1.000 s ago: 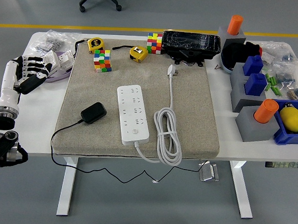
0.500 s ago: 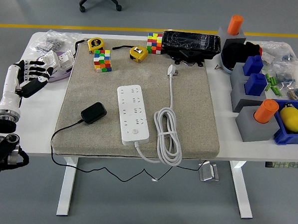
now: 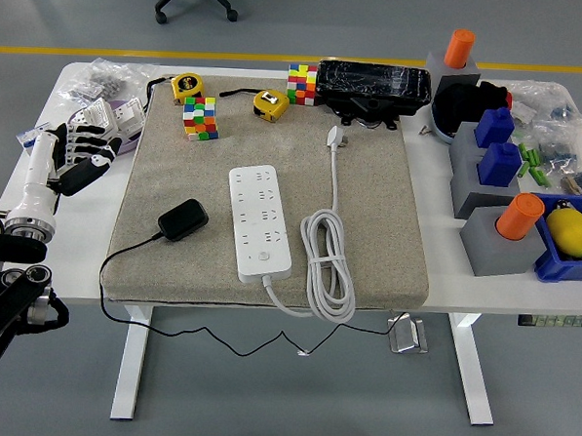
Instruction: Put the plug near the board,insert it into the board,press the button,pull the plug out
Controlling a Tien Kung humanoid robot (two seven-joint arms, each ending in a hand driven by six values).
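Adapter plug (image 3: 183, 219), black and lying just left of the white power strip (image 3: 260, 221) on the mat, looks light, rigid and smooth, best pinched across its flat sides, while the left hand (image 3: 80, 148), well left of the strip, hovers loosely spread, holding nothing.

No text, brand or number is readable anywhere in the frame; the yellow tape measures (image 3: 186, 84) in the upper part carry small marks, but these are too small to read.
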